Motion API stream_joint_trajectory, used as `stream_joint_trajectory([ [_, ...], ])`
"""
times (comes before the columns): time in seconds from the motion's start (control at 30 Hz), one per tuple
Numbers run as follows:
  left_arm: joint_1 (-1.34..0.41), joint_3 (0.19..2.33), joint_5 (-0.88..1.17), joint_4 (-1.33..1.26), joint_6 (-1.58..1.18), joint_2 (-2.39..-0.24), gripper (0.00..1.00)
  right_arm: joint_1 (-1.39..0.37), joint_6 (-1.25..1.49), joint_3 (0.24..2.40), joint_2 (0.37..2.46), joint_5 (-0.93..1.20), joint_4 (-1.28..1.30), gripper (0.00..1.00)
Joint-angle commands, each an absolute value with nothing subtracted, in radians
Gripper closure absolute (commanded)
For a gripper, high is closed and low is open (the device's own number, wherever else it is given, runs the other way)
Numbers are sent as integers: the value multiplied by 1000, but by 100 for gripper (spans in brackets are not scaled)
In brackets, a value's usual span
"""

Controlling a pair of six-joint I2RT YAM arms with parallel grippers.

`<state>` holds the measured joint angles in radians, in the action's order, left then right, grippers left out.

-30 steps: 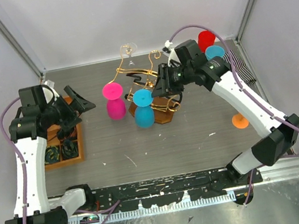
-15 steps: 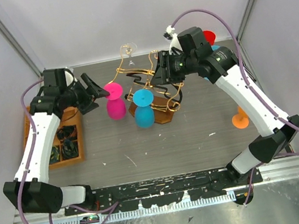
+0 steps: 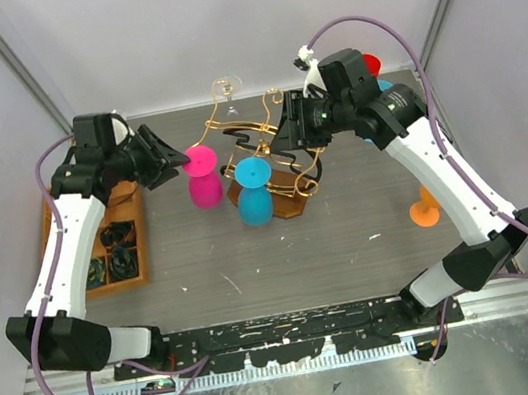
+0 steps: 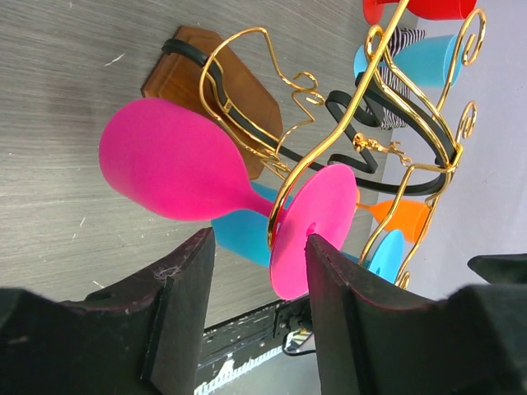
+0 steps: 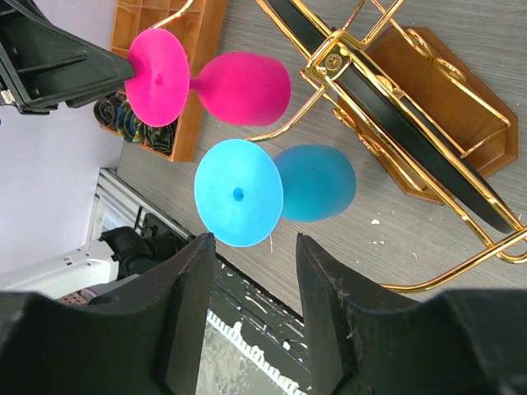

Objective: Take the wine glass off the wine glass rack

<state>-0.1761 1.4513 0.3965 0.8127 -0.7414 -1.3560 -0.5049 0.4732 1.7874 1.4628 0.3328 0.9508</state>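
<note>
The left gripper (image 4: 259, 247) is about half open and closing, holding nothing. The pink wine glass (image 4: 177, 164) hangs straight ahead of it, upside down from a gold wire arm of the wine glass rack (image 4: 183, 70). In the left wrist view, the lower rim of its round foot sits in the gap between the two fingers (image 4: 177, 313), and neither finger appears to touch it. Its bowl is ahead and to the left of the gap, above the grey surface (image 4: 66, 99).

The right gripper (image 5: 255, 243) is also about half open and holds nothing. The blue wine glass (image 5: 317, 183) hangs just ahead of it from the same rack, its foot facing the gap between the fingers. The rack's wooden base lies farther ahead, to the right of this gripper's fingers.
</note>
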Motion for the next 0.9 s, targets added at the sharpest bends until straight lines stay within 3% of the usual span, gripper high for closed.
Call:
stream_joint_trajectory([
  [0.0,-183,1479,431,785,-749,-1370,48,-509,467,1786,1416,321,916,50],
  [0.53,-188,1478,457,767,-767,-1361,96,-508,463,1751,1410,314,905,50],
  [0.87,-189,1485,478,775,-805,-1339,100,-508,454,1740,1407,310,903,50],
])
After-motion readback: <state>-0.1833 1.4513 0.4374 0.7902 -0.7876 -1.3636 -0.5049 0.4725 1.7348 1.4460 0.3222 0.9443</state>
